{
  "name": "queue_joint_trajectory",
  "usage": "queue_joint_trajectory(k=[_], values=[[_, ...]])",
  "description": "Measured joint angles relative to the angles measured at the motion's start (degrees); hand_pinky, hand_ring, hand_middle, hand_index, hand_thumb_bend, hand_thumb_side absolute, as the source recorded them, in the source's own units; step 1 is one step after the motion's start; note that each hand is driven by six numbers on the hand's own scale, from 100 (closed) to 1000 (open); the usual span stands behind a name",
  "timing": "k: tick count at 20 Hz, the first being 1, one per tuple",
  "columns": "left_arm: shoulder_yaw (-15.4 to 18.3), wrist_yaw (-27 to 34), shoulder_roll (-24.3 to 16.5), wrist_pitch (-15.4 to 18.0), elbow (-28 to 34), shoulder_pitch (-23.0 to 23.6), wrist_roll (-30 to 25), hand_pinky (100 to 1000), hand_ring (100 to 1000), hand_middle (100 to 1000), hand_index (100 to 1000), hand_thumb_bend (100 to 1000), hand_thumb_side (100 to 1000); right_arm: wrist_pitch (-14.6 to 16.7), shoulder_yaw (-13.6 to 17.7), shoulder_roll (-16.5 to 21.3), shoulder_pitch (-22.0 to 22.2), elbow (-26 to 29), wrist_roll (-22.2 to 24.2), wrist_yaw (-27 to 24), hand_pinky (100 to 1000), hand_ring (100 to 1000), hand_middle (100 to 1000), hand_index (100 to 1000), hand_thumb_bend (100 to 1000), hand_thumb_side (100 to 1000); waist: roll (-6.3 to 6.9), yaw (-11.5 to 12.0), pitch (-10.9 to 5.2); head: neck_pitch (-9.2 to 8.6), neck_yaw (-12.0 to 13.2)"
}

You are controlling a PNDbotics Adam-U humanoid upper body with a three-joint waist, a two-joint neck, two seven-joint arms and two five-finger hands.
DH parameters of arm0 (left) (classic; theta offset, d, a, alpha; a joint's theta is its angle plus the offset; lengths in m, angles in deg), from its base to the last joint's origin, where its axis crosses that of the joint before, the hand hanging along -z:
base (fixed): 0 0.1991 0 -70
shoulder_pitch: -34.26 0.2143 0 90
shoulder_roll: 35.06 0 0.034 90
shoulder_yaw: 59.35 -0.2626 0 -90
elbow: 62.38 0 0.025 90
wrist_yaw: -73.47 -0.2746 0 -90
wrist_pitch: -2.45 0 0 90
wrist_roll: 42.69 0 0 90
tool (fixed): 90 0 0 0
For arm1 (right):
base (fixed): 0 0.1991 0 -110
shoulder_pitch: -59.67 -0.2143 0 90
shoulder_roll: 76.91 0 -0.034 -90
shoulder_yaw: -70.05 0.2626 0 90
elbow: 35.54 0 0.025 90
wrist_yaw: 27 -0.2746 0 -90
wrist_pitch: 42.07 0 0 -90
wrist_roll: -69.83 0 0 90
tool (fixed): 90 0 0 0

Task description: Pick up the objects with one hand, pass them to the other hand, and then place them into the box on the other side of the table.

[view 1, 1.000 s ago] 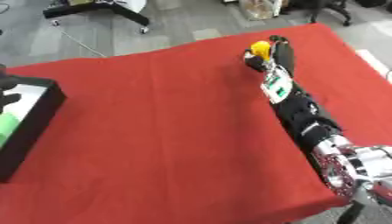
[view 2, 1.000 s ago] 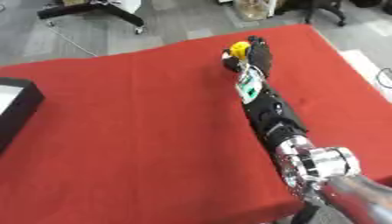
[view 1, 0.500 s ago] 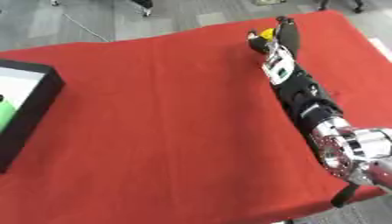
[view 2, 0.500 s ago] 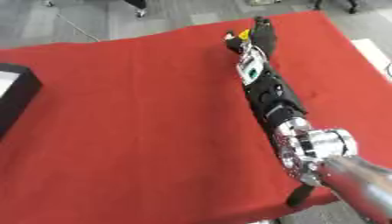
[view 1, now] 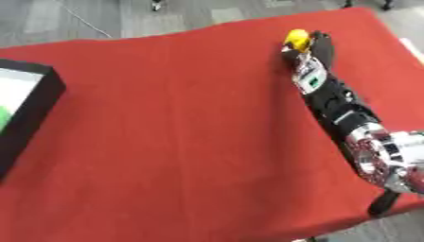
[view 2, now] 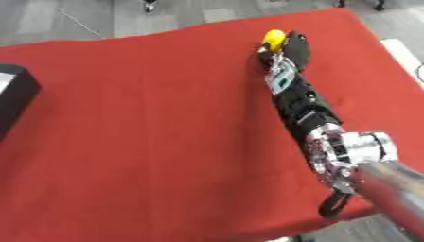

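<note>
So the right hand has its fingers curled around the yellow object at the far tabletop. Handover and placing in the box, far left, remain.

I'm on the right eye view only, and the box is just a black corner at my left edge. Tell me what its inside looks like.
Observer: The left eye view takes in more of the box: inside its black wall the interior is white.
Operator: Report anything lying in it.
Observer: A green thing shows inside, cut off by the picture's left edge. I cannot make out what it is.
</note>
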Motion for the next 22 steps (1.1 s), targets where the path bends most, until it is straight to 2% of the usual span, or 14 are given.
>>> queue_joint_trajectory(k=[1,2,5,9,13,17,18,19,20,22], values=[[-0.11,0.00,0.03,0.02,0.00,0.00,-0.03,772,775,826,783,484,762,0.74,-0.44,0.12,0.01,-0.12,-0.45,-0.67,818,798,566,543,100,105,0.00,-0.10,0.00,0.00,0.00],[-0.16,0.00,0.10,0.08,0.00,0.00,-0.09,772,774,825,781,484,762,1.53,-0.80,0.17,0.04,-0.12,-0.92,-1.23,803,768,496,464,100,100,0.00,-0.22,0.00,0.01,0.04],[-0.17,0.07,0.20,0.10,0.00,0.00,-0.19,772,777,826,781,478,763,3.96,-1.34,-0.03,0.69,0.80,-2.66,-2.17,786,733,424,383,100,100,0.00,-0.75,0.00,0.07,0.94],[-0.19,0.41,0.24,-0.27,0.00,0.08,-0.39,771,778,826,781,427,751,7.34,-1.97,-1.50,1.61,4.89,-4.17,-2.21,794,717,403,365,100,100,0.00,-1.82,-0.07,0.08,3.54],[-0.41,0.55,0.24,-1.17,-0.02,0.41,-0.45,769,778,826,782,397,743,10.83,-4.61,-4.90,2.53,10.43,-5.05,-2.07,807,712,400,365,100,100,0.00,-2.60,-0.20,0.09,6.89],[-0.92,0.67,0.22,-1.78,-0.59,0.48,-0.44,769,782,830,792,336,724,14.55,-7.60,-9.48,5.72,16.42,-6.08,-1.80,812,708,403,372,100,100,-0.61,-3.82,-1.72,0.14,10.43],[-1.02,0.67,0.18,-1.86,-0.91,0.48,-0.42,769,782,830,792,336,724,16.06,-8.12,-10.74,7.19,18.98,-5.91,-1.80,812,708,403,372,100,100,-0.87,-4.16,-1.80,0.19,11.27],[-1.18,0.67,0.14,-1.92,-1.29,0.48,-0.36,769,785,832,803,313,717,18.02,-8.25,-12.29,10.06,24.31,-4.50,-2.33,812,705,403,375,100,100,-1.06,-4.45,-1.80,0.27,12.10],[-1.26,0.66,0.10,-1.96,-1.70,0.48,-0.33,769,786,833,808,292,707,19.39,-8.24,-14.07,13.86,31.61,-1.66,-3.42,812,702,403,375,100,100,-1.17,-4.96,-1.82,0.31,12.91],[-1.67,0.55,-0.18,-2.00,-2.62,0.36,-0.29,769,789,834,815,263,691,19.38,-8.36,-17.26,20.19,47.01,6.01,-6.15,812,701,404,377,100,100,-1.32,-5.79,-2.16,0.37,14.28]])
